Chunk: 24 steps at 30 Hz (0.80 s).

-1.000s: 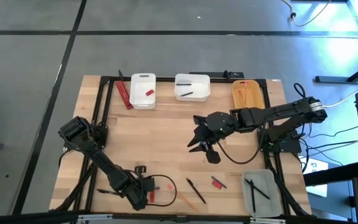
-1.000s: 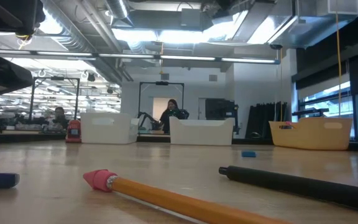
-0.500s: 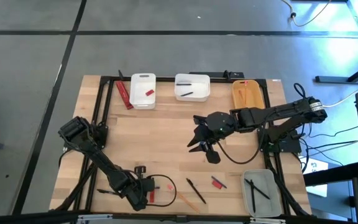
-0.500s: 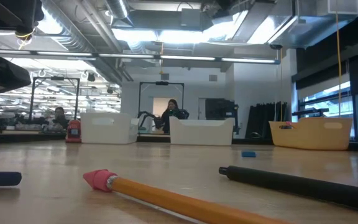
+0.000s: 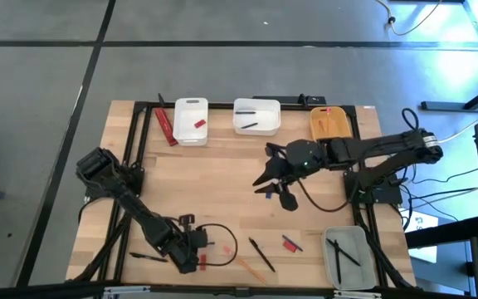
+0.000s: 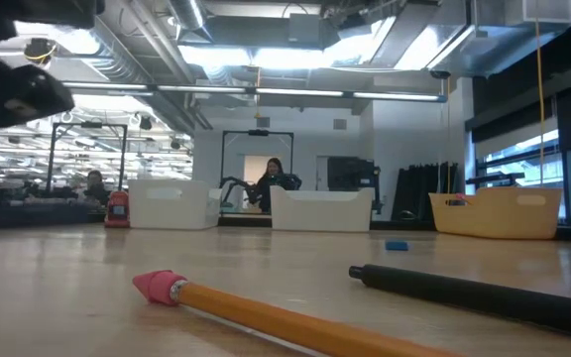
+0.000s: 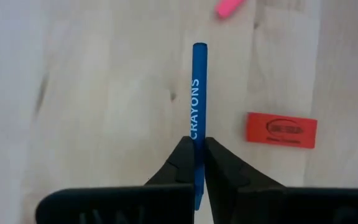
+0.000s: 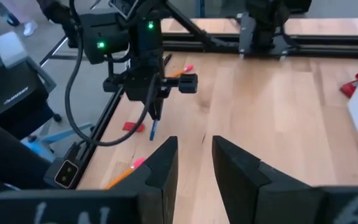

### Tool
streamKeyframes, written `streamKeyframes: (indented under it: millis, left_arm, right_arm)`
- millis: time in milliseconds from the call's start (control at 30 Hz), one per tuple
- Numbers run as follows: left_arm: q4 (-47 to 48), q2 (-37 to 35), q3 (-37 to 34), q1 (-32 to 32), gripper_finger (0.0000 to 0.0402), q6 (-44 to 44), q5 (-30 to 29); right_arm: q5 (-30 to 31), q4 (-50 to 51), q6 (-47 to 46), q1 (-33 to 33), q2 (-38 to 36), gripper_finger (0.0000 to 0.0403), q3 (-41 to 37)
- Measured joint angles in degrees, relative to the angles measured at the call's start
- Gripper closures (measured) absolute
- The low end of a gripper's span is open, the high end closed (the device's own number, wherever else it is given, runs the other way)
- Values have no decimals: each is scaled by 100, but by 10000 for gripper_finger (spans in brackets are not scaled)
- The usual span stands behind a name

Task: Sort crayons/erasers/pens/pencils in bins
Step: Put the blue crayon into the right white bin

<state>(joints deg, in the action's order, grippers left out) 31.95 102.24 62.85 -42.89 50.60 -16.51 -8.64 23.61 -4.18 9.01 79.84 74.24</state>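
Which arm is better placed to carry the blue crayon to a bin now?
The left. Its hand is shut on the blue crayon; the right hand hangs open and empty over mid-table.

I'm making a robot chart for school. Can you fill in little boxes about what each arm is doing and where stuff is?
left gripper: shut on the blue crayon, near the table's front edge
right gripper: open, holding nothing, above mid-table
red eraser: flat on the wood beside the crayon
narrow white bin: back row, a red piece inside
yellow-orange bin: back right
grey bin: front right, black pens inside
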Motion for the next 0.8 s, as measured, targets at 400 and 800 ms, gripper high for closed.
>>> streamKeyframes:
  millis: [400,800]
  left_arm:
    - [862,-826,9,444,397,-423,-101]
    - [894,-1792,22,1851,397,-1070,-398]
  right_arm:
    - [7,315,38,-177,-277,302,0]
    - [57,1054,222,-280,-549,302,0]
